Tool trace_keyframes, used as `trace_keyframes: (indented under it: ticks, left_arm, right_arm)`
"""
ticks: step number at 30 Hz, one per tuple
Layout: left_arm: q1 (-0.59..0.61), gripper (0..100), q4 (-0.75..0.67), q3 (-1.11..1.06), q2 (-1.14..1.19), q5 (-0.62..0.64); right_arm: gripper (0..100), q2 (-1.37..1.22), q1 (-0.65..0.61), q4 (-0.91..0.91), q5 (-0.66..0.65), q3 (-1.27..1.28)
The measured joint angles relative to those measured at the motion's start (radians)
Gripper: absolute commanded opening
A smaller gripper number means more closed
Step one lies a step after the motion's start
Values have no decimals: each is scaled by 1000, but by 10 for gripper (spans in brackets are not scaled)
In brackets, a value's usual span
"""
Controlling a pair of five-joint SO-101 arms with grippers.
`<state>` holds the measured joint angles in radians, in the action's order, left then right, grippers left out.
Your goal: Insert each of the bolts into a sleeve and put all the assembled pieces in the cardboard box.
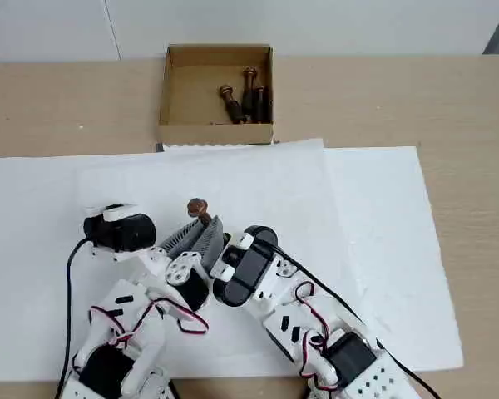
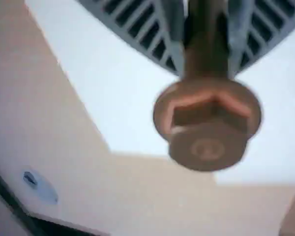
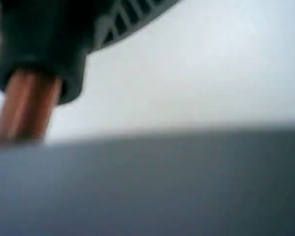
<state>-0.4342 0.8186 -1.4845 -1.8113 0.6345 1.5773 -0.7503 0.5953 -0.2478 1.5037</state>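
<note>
A copper bolt point(image 1: 198, 207) sticks up over the white sheet, and my left gripper point(image 1: 196, 233) is shut on its shank. In the left wrist view its hex flanged head point(image 2: 206, 125) hangs just past the grey ribbed fingers point(image 2: 137, 29). My right gripper point(image 1: 224, 249) sits tight against the left one from the right, shut on a black sleeve point(image 3: 39, 54). The bolt's copper shank point(image 3: 27, 110) comes out of the sleeve's end. The cardboard box point(image 1: 216, 133) stands at the table's far side with several assembled pieces point(image 1: 245, 100) inside.
A white sheet point(image 1: 358, 216) covers most of the wooden table point(image 1: 466, 108) between the arms and the box. Red and black cables point(image 1: 183, 320) loop over both arms near the front edge. A blurred grey mass point(image 3: 147, 187) lies close under the right wrist camera.
</note>
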Motion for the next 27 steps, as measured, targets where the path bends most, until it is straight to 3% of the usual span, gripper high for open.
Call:
trace_keyframes:
  ticks: [10,17,27]
  left_arm:
    - [-3,11,87,3,-3,0]
    - [3,197,104,0,-2,-54]
    - [2,195,107,-2,6,-78]
  right_arm:
    - [2,0,-3,0,-2,2]
    - [2,0,2,0,-2,2]
    - [2,2,9,0,-3,-2]
